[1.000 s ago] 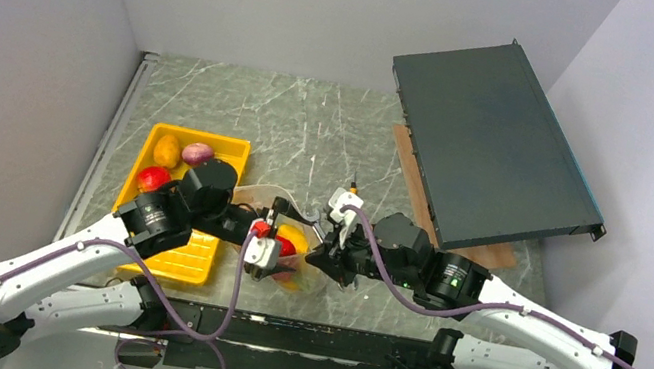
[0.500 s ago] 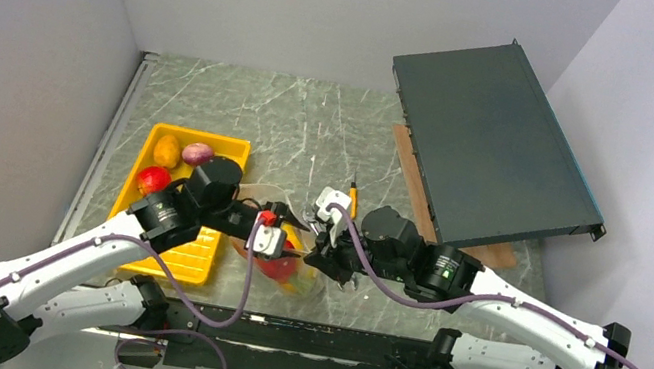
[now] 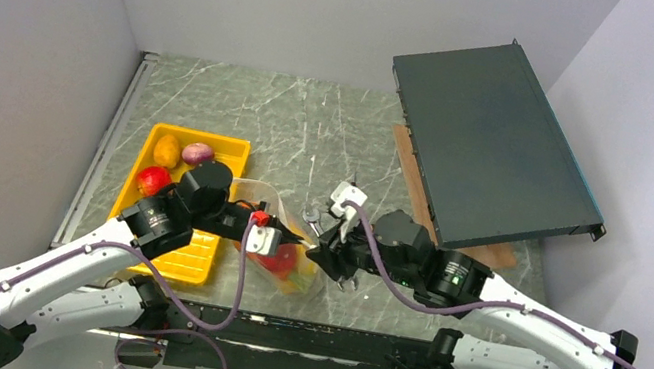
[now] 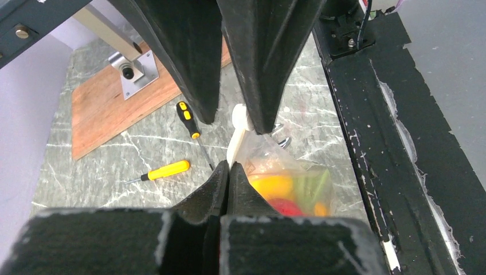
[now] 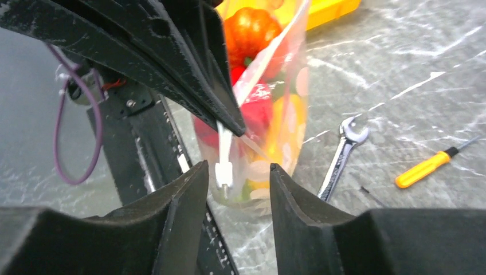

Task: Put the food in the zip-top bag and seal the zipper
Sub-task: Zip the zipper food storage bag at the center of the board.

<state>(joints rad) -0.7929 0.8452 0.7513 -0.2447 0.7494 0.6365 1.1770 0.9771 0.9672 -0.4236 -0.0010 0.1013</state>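
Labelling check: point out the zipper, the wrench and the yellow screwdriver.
zipper (image 5: 223,152), right wrist view, white strip's middle.
wrench (image 5: 334,166), right wrist view, shaft.
yellow screwdriver (image 5: 423,169), right wrist view, handle.

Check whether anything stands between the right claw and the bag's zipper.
Nothing visible does. In the right wrist view the zipper already hangs in the open gap between the fingers of the right claw. The left claw pinches the same strip further along, outside that gap.
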